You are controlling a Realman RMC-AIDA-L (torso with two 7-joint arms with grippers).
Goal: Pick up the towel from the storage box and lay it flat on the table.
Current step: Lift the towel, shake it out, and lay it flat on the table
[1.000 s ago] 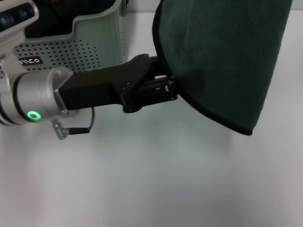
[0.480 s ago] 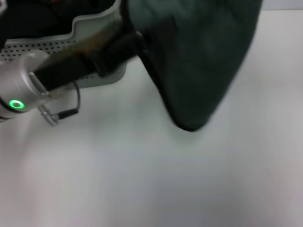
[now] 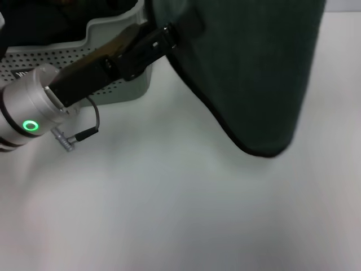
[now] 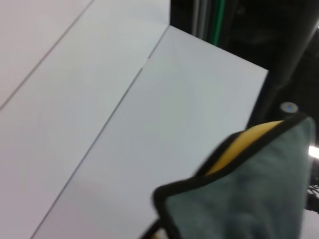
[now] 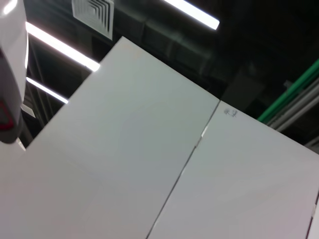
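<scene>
The dark teal towel (image 3: 248, 73) with black edging hangs in the air over the white table (image 3: 169, 214); its lowest corner is a little above the tabletop. My left gripper (image 3: 169, 36) holds the towel's left edge, just in front of the pale green storage box (image 3: 104, 31) at the back left. In the left wrist view a towel corner (image 4: 249, 199) fills the near part, with a yellow strip (image 4: 244, 144) behind its edge. My right gripper is out of view.
Something dark lies inside the box (image 3: 39, 25). A short cable with a plug (image 3: 76, 135) dangles from my left wrist above the table. The right wrist view shows only white wall panels and ceiling lights.
My left gripper has risen and moved back toward the box with the towel. The hanging towel swung left, then back right, and its lower corner now hangs at the right.
</scene>
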